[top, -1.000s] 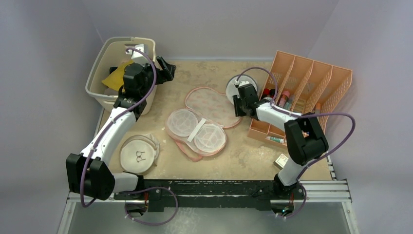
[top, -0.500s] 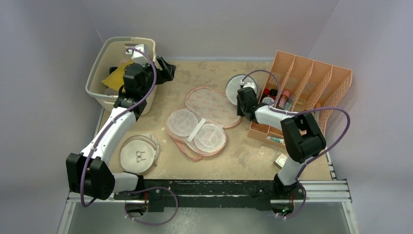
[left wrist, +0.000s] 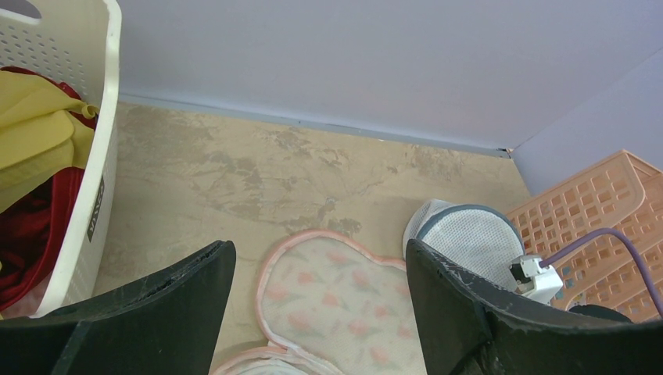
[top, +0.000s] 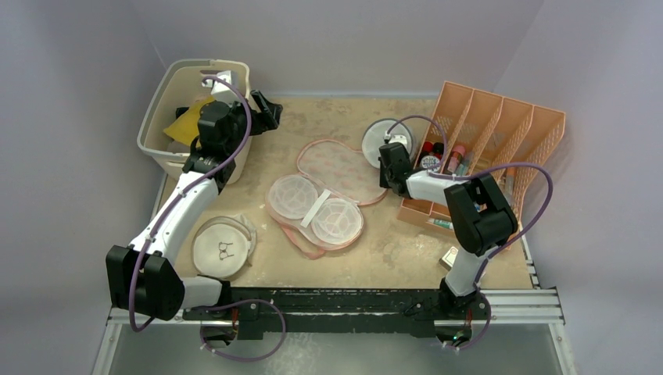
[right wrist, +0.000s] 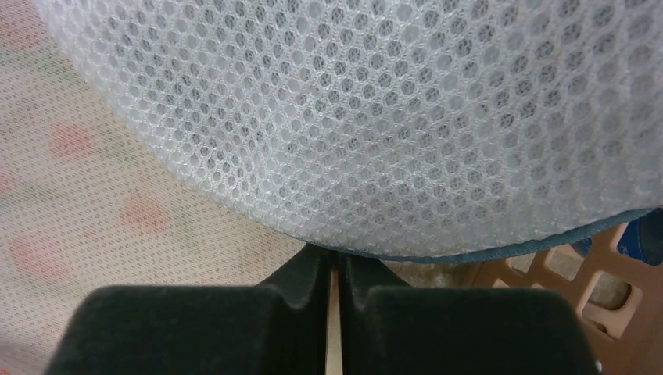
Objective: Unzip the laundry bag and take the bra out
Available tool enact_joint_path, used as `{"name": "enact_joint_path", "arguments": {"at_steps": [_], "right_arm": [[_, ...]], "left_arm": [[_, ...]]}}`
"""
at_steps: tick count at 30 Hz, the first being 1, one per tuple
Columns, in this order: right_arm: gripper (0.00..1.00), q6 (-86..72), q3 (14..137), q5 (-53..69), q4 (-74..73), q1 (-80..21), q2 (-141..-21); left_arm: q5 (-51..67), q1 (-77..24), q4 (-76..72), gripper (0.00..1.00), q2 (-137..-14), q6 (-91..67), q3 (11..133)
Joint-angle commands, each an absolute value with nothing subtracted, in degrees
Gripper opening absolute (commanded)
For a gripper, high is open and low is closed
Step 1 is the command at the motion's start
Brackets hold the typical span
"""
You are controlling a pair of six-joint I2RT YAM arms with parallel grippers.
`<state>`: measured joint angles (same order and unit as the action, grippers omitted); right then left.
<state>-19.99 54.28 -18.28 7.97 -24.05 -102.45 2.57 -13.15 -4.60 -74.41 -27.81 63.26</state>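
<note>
We see the laundry bag (top: 338, 168) lying unzipped and spread flat mid-table, its flowered lid folded back from two mesh cups. The bra (top: 184, 125) sits in the bin (top: 191, 62) at far left, over a red garment (left wrist: 31, 226). The left gripper (left wrist: 319, 254) hangs beside the bin with its fingers wide apart, empty. The right gripper (right wrist: 332, 258) has its fingers pressed together, tips at the rim of the white mesh drum (right wrist: 391, 117). The bin's side label (left wrist: 98, 207) is too small to read; the round bag (top: 223, 248) by the left arm bears a bra icon.
</note>
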Motion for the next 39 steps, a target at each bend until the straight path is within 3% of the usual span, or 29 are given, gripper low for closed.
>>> {"name": "enact_joint_path", "arguments": {"at_steps": [1,13,30,39], "right_arm": [[0.02,-20.0,53.0,-16.0,10.4,-24.3,-99.7],[0.00,-15.3,51.4,3.4,19.6,-26.0,-86.5],[0.00,0.2,49.7,16.3,28.9,-26.9,-74.3],[0.00,11.2,50.7,21.9,20.3,-36.9,-72.8]], "left_arm": [[2.5,-13.1,-6.4,0.79,-74.4,-26.8,66.1],[2.4,-13.1,-6.2,0.79,-74.3,-26.7,66.1],[2.2,-13.1,-6.2,0.79,-73.8,-26.7,66.2],[1.9,-13.1,-6.1,0.79,-73.8,-26.6,66.1]]}}
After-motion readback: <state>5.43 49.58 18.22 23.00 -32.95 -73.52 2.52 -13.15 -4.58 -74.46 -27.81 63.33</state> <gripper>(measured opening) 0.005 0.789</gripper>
